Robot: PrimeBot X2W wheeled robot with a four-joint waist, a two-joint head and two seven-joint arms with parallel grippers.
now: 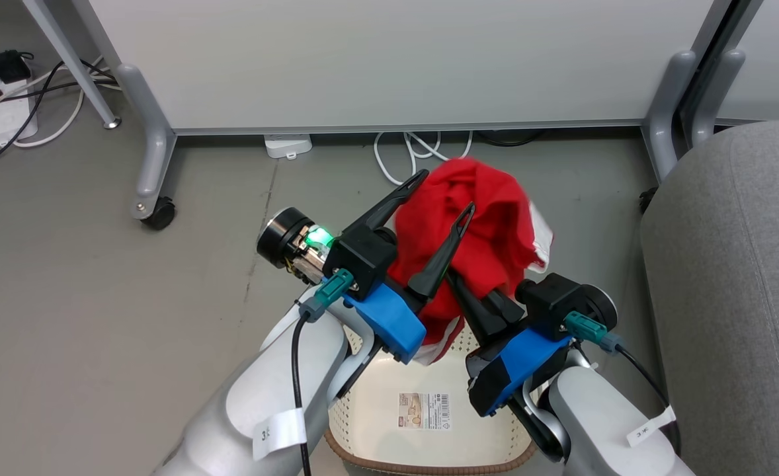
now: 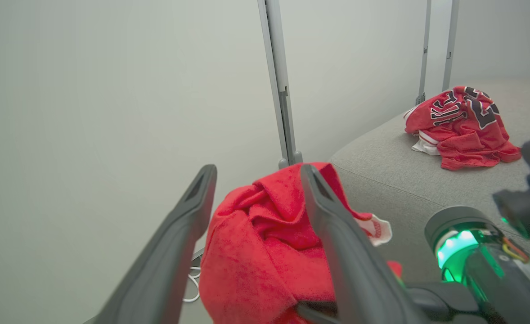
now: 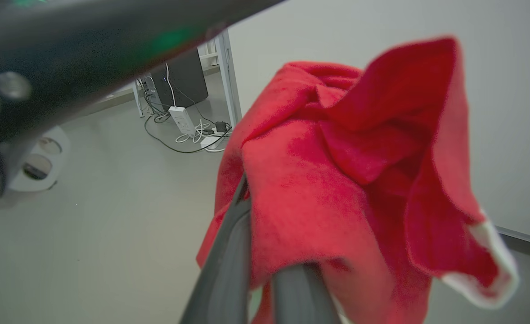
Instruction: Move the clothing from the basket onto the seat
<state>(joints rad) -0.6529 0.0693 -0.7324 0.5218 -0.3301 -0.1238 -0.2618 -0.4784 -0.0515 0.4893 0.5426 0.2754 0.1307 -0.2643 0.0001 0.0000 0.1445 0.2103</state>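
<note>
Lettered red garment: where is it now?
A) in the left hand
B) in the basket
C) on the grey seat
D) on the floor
C: the left wrist view shows the lettered garment lying crumpled on the grey seat.

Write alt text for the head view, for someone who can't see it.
A red garment hangs bunched above a cream laundry basket, gripped by the robot's right gripper. The left gripper stands open, its fingers spread apart in front of the cloth. A grey seat is at the right.
</note>
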